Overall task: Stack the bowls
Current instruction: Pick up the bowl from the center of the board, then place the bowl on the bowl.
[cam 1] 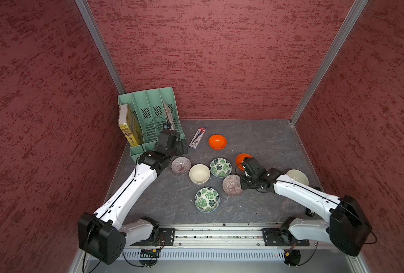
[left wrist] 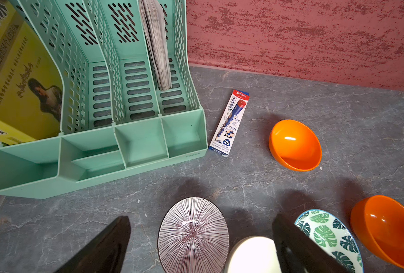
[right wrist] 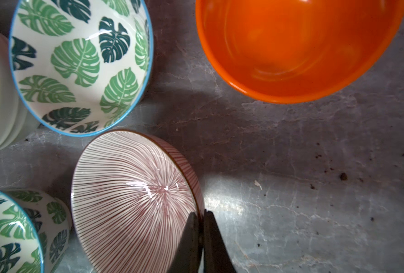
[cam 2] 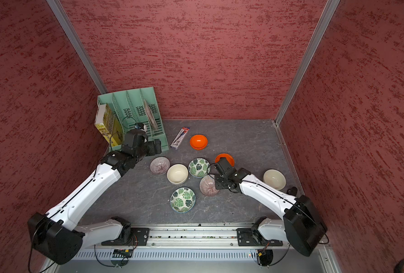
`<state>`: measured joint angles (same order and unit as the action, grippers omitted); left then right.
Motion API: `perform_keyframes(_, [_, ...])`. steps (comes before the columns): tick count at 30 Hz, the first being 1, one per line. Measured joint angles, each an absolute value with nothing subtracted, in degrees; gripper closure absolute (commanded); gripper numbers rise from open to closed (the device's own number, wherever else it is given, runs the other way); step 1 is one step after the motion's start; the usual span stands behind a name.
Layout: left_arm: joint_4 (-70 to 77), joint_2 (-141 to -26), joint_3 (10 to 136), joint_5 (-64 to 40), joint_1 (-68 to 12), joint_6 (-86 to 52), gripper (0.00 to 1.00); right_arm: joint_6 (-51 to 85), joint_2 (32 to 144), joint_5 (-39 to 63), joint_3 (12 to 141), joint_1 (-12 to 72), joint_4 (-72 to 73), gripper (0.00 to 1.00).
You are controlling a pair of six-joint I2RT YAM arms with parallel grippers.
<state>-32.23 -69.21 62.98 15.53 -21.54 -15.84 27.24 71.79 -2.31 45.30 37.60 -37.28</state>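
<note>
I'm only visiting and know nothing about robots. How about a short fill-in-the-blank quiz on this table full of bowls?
1. ___ bowls stand on the table, none stacked yet.
2. The right hand pinches the striped bowl by its ___.
3. The left hand is spread wide ___, holding nothing.
4. The bowl beside the pencil box is ___.
Missing words: eight, rim, open, orange.

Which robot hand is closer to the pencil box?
Left. The left hand hangs open near the pencil box, by the green file rack. The right hand is farther off, pinching the rim of a striped bowl.
</note>
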Motion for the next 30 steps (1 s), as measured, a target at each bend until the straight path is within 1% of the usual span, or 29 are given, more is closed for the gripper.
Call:
perform_keyframes(6, [-33.7,-69.8,63.4,15.4,-21.1,-17.3,0.00,25.3,66.4,0.0,51.8,37.4,-43.6,1.00])
perform_keyframes(11, [-35.4,-71.5,64.1,13.1,-16.6,-20.8,0.00,23.5,68.6,3.2,60.8,37.4,-43.4,1.00])
perform_keyframes(14, [-36.4,-71.5,64.1,11.3,-11.7,-24.0,0.00,22.6,73.8,6.0,66.4,37.9,-41.5,1.00])
perform_keyframes(18, [-36.9,-71.0,64.1,10.2,-6.7,-27.8,0.00,21.3,85.2,9.0,76.0,39.4,-38.6,1.00])
perform_keyframes(25, [-38.7,-70.2,64.0,9.1,-4.8,-30.4,0.00,19.0,106.9,13.3,93.1,43.6,-34.6,1.00])
perform_keyframes(30, [-39.1,-69.5,63.6,9.0,-3.8,-30.6,0.00,18.8,115.4,15.5,99.1,45.1,-33.6,1.00])
